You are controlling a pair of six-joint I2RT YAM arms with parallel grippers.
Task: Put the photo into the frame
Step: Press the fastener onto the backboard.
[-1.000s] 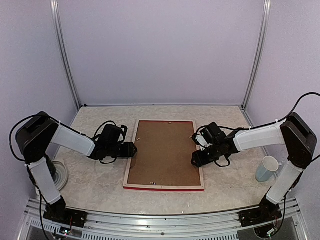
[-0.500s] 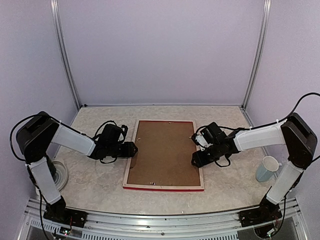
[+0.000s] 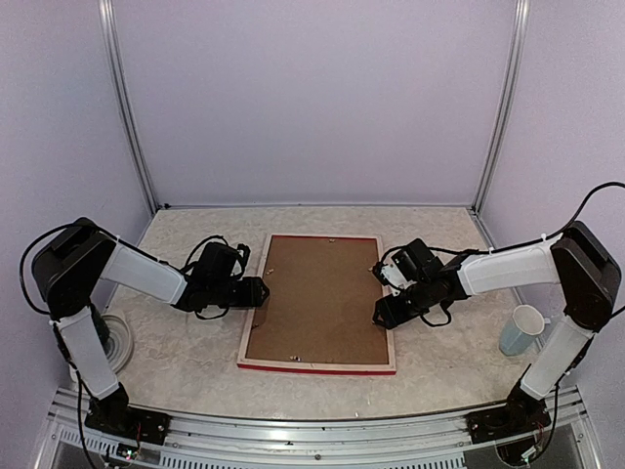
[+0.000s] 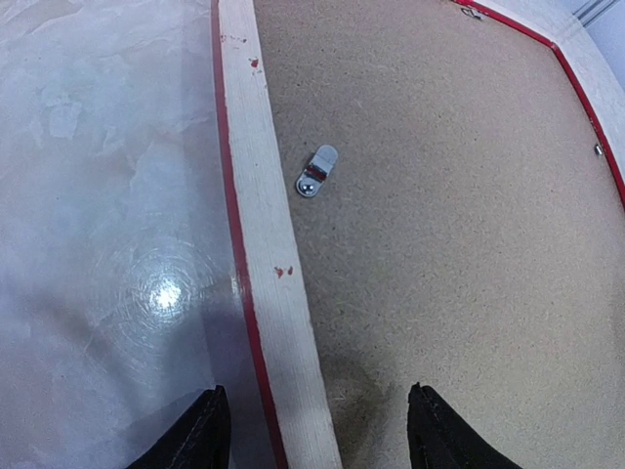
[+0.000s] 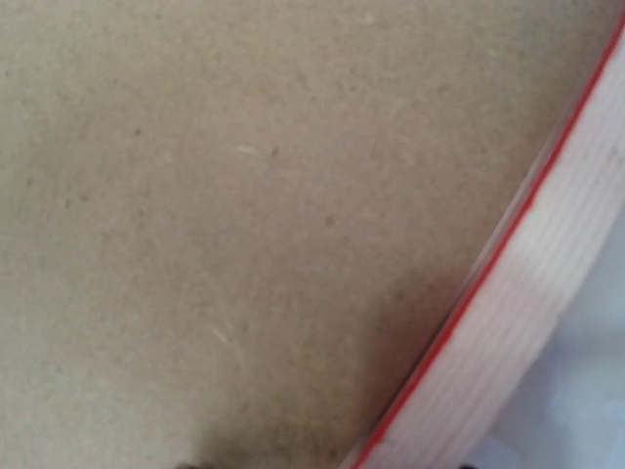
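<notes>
Frame (image 3: 317, 366) rail at 9 o'clock sits between parted jaws of left gripper (image 4: 314, 415); right gripper (image 3: 382, 314) at 3 o'clock, state unclear.

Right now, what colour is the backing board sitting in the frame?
The backing board is plain speckled brown, and it shows clearest in the left wrist view.

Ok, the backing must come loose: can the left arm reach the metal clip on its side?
Probably yes: the left gripper hangs open astride the frame's rail, and the clip lies just ahead on the backing board, nothing between.
</notes>
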